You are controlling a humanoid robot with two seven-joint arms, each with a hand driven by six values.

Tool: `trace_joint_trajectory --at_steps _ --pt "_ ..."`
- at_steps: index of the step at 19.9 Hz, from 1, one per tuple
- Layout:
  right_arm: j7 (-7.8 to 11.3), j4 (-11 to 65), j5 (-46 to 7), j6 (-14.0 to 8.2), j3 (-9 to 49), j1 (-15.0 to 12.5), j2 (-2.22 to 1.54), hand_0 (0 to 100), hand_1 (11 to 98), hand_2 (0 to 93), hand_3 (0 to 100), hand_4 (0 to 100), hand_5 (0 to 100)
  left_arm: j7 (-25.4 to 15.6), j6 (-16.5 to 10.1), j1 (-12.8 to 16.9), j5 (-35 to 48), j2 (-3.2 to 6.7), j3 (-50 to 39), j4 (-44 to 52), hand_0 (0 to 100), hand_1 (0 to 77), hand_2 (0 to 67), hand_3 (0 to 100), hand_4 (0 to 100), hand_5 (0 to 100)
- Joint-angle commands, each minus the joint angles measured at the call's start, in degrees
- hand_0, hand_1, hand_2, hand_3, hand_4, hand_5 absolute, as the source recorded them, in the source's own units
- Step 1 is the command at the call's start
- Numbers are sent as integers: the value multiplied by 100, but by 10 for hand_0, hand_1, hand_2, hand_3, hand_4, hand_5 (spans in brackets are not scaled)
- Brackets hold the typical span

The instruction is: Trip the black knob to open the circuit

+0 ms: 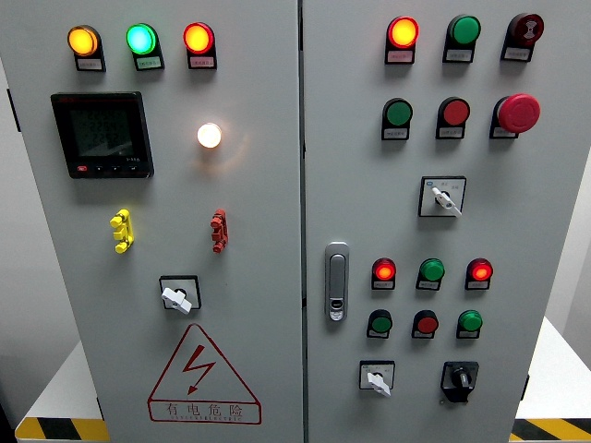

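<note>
Black knob [459,377] low on right door [545,212], right of white selector [377,379], under green button [470,322]. No hand in view, so state unknown. Advice: reach with right hand, pinch knob squarely, twist firmly, avoid neighbouring switches.

Single head view, close and square-on to the cabinet doors [259,231].

Robot's arms, hands out of view, colours, markings untellable here

Pale floor [565,365] (striped hazard tape [61,428])
</note>
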Motion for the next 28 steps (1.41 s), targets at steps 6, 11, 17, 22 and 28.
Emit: trace_joint_trajectory --at_steps 6,11,17,22,28 --pt "133 2962 -416 158 466 -92 17 707 407 12 249 169 311 0 0 0 0 2 0 0 0 33 129 214 67 16" --pt "116 4915 -389 176 439 -110 17 693 440 18 315 244 395 0 0 0 0 2 0 0 0 33 129 214 67 16" --pt "72 6639 -372 -174 -104 -127 26 701 461 20 407 400 527 0 0 0 0 2 0 0 0 33 129 214 67 16" --pt "63 7448 -372 -1009 -597 -128 26 704 505 25 525 617 704 0 0 0 0 2 0 0 0 32 129 214 67 16" --pt "-51 8161 -380 -1379 -1055 -207 44 746 526 31 743 850 874 0 0 0 0 -7 0 0 0 32 129 214 67 16"
